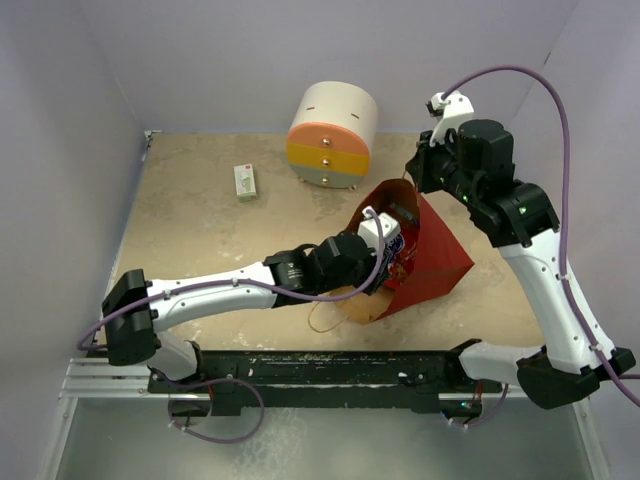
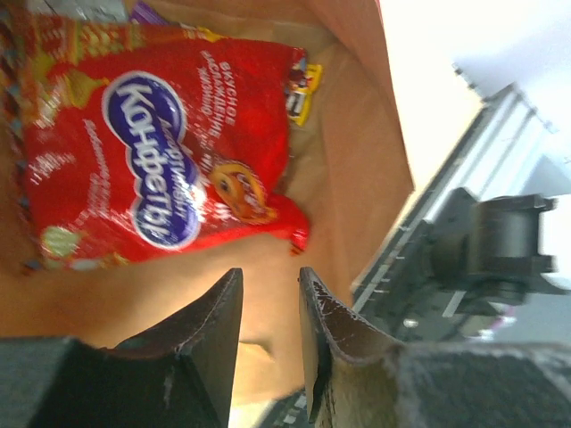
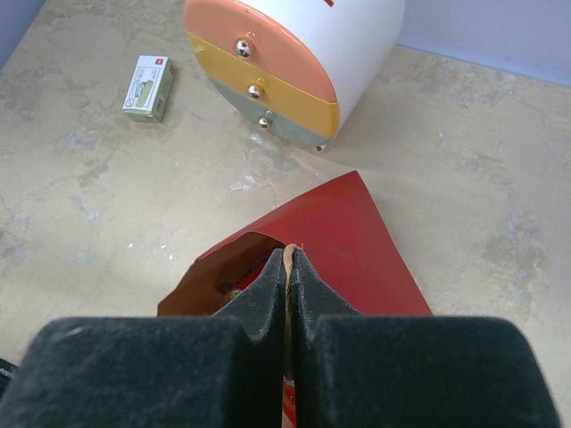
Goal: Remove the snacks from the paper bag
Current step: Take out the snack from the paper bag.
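Left gripper (image 2: 269, 278) is inside the mouth of the paper bag (image 1: 432, 262), jaws apart with a narrow gap and nothing between them. The candy bag (image 2: 152, 152) (red, blue logo) lies just ahead of the fingertips with its lower corner nearest, not touching. A small yellow wrapper (image 2: 303, 85) sits beyond the candy bag's far edge, against the kraft wall. Right gripper (image 3: 287, 264) is closed on a thin tan strip at the bag's top edge, holding the mouth up. Handle or rim, can't tell which.

Risks:
1. The gap looks narrow for a puffy, crinkly pack. Closing on the flat face will likely skate off. The corner seam ahead of the tips is the safer bite.
2. The candy bag fills most of the bag's width. Pulling it could drag the paper bag along, and the right gripper's hold is on a thin strip that could slip or tear.
3. The fingers ride close to the kraft wall, so they could pinch paper along with the pack.
4. Small wrappers may get shoved deeper.

Hard to see:
- Top view: the left wrist covers part of the mouth, so the contents are partly hidden.
- A purple-silver wrapper (image 2: 143, 11) past the candy bag is cut off by the frame edge. Probably candy, unconfirmed.
- Anything under the candy bag is hidden, so the candy count is unknown.
- Left wrist view is blurred — finger contact with the kraft can't be confirmed.
- A 2nd loop handle (image 1: 330, 315) lies on the table (image 1: 200, 230) just beside the left wrist.
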Tool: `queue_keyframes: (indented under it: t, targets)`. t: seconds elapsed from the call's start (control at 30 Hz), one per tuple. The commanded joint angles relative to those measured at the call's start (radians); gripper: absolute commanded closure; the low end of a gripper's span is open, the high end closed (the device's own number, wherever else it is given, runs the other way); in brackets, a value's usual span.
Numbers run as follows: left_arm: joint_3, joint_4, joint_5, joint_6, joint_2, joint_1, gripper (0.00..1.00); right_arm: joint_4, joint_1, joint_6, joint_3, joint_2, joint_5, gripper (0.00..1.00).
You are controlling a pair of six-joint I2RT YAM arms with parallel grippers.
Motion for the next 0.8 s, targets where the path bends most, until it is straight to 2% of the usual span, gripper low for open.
queue_keyframes:
  t: [0.0,0.1,0.2,0.3,0.37,0.57,0.77]
  targets:
    - [-0.006,0.139,-0.059,0.343,0.031,-0.001,0.65,0.09,-0.002,0.015,0.055,-0.053,0.005,1.0]
    - [-0.047,0.166,-0.018,0.546,0.029,0.001,0.6,0.098,-0.002,0.001,0.05,-0.064,0.015,1.0]
    - [-0.067,0.172,0.059,0.725,0.041,0.013,0.45,0.104,-0.002,-0.01,0.048,-0.067,0.027,1.0]
    - [-0.065,0.16,0.173,0.807,0.06,0.037,0.35,0.103,-0.002,-0.013,0.052,-0.064,0.029,1.0]
    - [-0.084,0.183,0.179,0.861,0.077,0.038,0.31,0.101,-0.002,-0.015,0.054,-0.061,0.029,1.0]
    - [-0.103,0.231,0.201,0.938,0.136,0.065,0.26,0.096,-0.002,-0.009,0.061,-0.048,0.012,1.0]
    - [-0.1,0.262,0.241,0.951,0.179,0.06,0.15,0.083,-0.002,-0.021,0.088,-0.019,0.004,1.0]
